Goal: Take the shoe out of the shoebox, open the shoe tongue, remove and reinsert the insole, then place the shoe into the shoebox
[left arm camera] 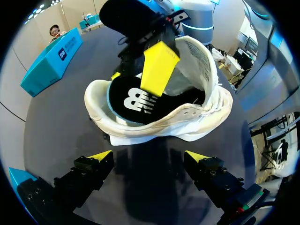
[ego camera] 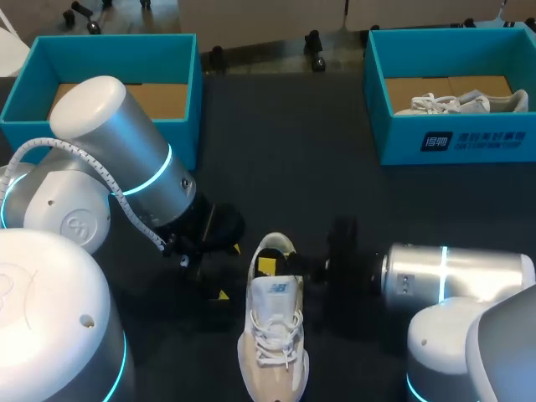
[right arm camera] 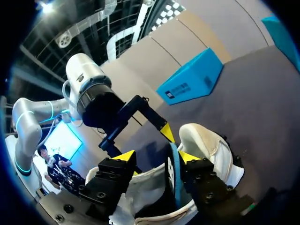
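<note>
At the left of the tabletop (ego camera: 276, 151), a teal box (ego camera: 109, 50); nothing seen inside. Nearer, the left hand (left arm camera: 148, 155): apart, empty, just beside the shoe, not touching. In the middle, out of both boxes, the shoe (ego camera: 272, 335): stands on its sole, toe toward the robot, tongue seemingly lifted forward. Inside, the black insole (left arm camera: 136, 99), its heel end raised. From the right, at the heel opening, the right hand (right arm camera: 155, 155): cannot tell whether clamped on the heel wall or only around it. At far right, a second box (ego camera: 452, 138) with another shoe (ego camera: 461, 103).

Seems light and soft in the upper, stiffer at heel and sole. Best to grip at the heel wall or to press down on the sole edge. Insole probably thin and bendy: better to pinch at its heel end and peel slowly, with the shoe held down, otherwise may lift the whole shoe.
</note>
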